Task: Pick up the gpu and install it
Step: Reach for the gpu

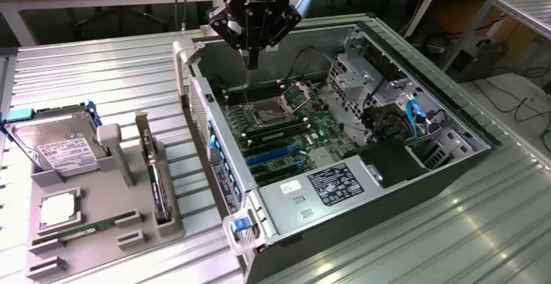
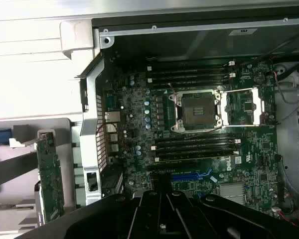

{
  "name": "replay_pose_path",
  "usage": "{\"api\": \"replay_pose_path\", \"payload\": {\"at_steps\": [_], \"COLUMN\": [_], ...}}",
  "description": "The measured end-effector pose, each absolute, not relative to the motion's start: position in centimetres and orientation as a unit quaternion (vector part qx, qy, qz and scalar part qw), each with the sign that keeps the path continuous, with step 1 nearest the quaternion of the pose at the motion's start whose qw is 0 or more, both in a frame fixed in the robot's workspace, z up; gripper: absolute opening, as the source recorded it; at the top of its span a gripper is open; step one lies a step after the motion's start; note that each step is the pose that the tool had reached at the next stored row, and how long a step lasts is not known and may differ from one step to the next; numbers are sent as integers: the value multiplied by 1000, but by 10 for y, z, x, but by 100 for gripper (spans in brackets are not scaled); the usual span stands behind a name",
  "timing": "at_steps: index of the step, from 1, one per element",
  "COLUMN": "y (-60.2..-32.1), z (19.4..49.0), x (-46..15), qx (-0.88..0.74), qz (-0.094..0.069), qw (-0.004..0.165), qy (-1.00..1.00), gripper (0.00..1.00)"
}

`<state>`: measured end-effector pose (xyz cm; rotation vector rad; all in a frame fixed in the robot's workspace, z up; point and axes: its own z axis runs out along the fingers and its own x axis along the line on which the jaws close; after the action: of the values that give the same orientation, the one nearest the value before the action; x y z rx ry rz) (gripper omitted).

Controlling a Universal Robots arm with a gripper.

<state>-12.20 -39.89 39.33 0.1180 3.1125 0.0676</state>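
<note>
Hovering above the open computer case (image 1: 430,79), the gripper (image 1: 251,64) sits over the motherboard (image 1: 297,135), near the CPU socket (image 1: 267,113). Its fingers (image 1: 250,55) are pressed together, nothing between them. The gpu (image 1: 155,174) is not yet picked: it stands on edge in the grey holder (image 1: 95,232) on the table (image 1: 95,71), outside the case at the exterior view's left, near the hard drive (image 1: 56,152). Judged step: reaching for the card. Done well, that means fingers spread before descending, squared across the thin top edge, clear of the silver bracket (image 1: 141,126), then a straight lift.
</note>
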Motion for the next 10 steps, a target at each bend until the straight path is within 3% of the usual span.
{"api": "replay_pose_path", "payload": {"at_steps": [10], "y": [-399], "z": [393], "x": [-122], "qx": [38], "qz": [22], "qw": [13], "qy": [999], "gripper": [11]}}
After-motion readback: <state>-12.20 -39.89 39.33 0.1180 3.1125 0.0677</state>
